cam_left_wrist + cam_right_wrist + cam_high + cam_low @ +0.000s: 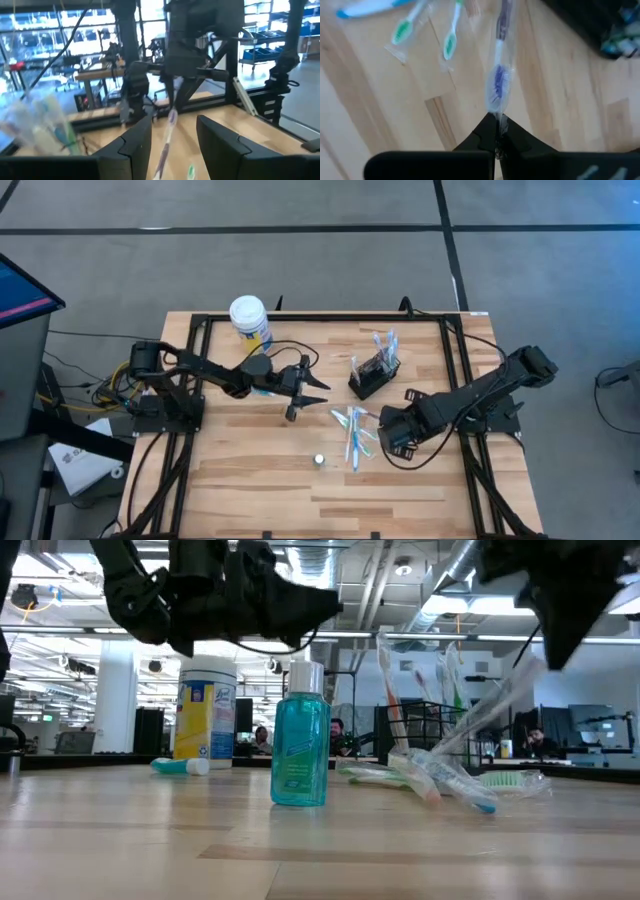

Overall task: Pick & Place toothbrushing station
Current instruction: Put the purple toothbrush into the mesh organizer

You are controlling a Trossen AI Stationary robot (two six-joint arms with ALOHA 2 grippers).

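We hold a wrapped toothbrush with purple-blue bristles by the very end of its clear sleeve, the right gripper pinched fully closed on it, so the brush hangs lifted above the loose pile of toothbrushes lying on the wood near the table's middle. It looks featherlight and stiff, but we judge the crinkly film slippery, and a pinch on film alone may let it swing or slide; gripping the handle itself would be safer. The black wire-mesh holder stands just behind the pile, boxy and open-topped, a few brushes already upright inside. Our left gripper hovers left of the holder, its fingers partly open around nothing. A teal bottle stands in front on the pale plank table, smooth plastic, and a white-lidded jar sits at the far edge.
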